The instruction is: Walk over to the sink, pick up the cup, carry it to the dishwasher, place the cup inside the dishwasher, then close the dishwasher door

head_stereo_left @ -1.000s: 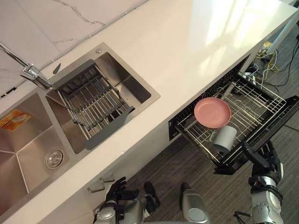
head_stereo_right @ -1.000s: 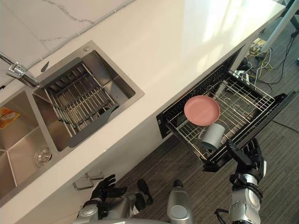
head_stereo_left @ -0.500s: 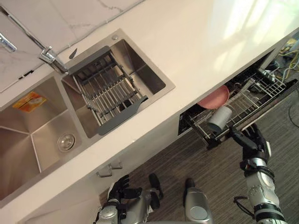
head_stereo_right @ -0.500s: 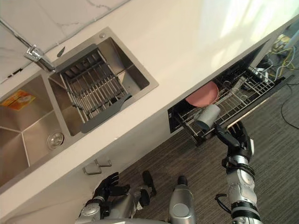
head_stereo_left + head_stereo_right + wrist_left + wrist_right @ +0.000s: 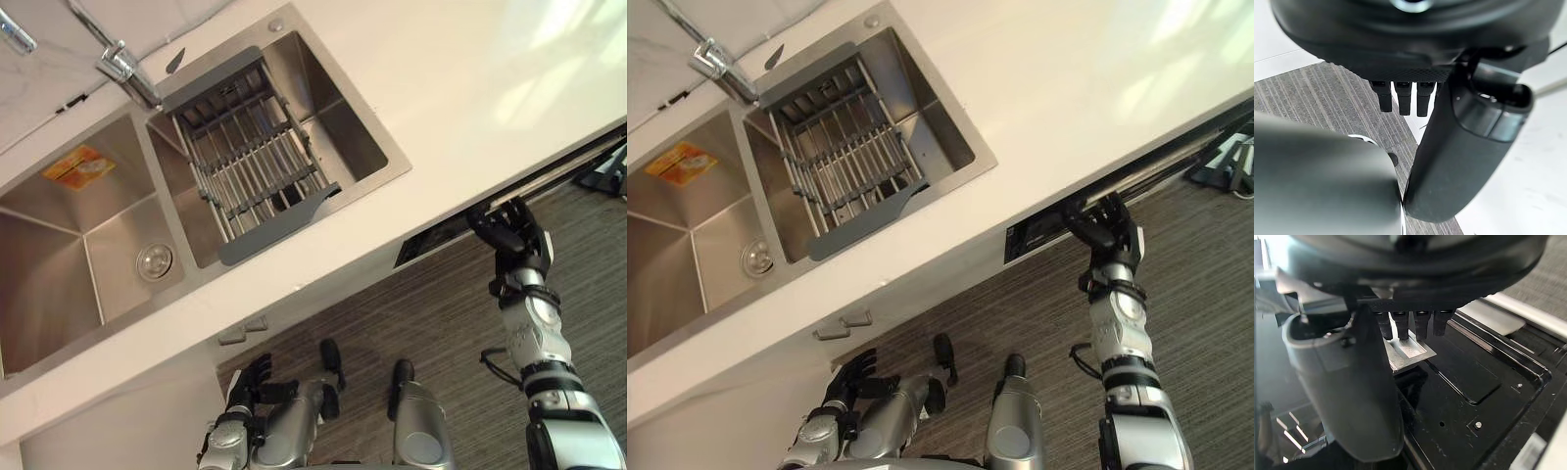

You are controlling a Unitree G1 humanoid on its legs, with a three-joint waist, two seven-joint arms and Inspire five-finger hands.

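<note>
My right hand [image 5: 1104, 223] presses flat, fingers straight, on the dishwasher door [image 5: 1464, 382]. The door is almost shut under the counter [image 5: 441, 98]. My left hand [image 5: 251, 378] hangs open, low down. I cannot tell where the cup is.

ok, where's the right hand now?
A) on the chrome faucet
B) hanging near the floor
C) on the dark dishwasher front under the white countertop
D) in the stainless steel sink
C: the right hand, fingers straight, is up against the dark dishwasher front just below the white countertop.
</note>
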